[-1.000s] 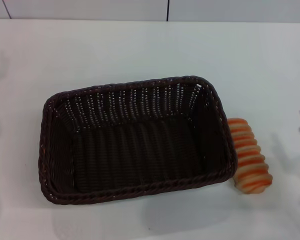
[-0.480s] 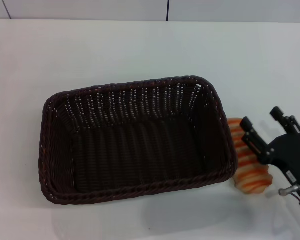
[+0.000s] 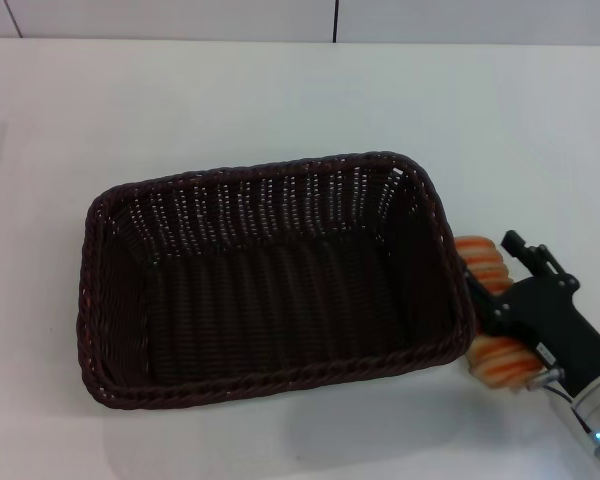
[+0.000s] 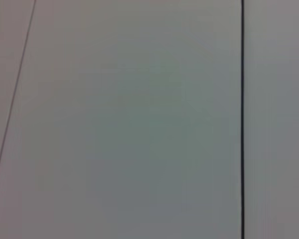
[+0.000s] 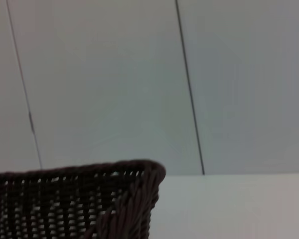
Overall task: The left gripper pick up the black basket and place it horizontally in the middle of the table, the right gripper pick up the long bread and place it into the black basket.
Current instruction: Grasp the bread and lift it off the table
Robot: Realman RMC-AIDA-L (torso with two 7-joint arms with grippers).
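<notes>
The black basket (image 3: 270, 280) lies lengthwise across the middle of the white table (image 3: 280, 90), open side up and empty. Its corner also shows in the right wrist view (image 5: 129, 199). The long bread (image 3: 495, 362), striped face up, lies on the table against the basket's right end. My right gripper (image 3: 495, 268) is low over the bread, open, with one finger on each side of the loaf's middle. The left gripper is out of view; its wrist view shows only wall panels.
A pale panelled wall (image 3: 180, 18) with dark seams runs behind the table's far edge. Bare tabletop lies around the basket on the far, left and near sides.
My right gripper has come in from the right edge and moved down and left over the bread, its fingers now straddling the loaf. Basket and bread have not moved.
</notes>
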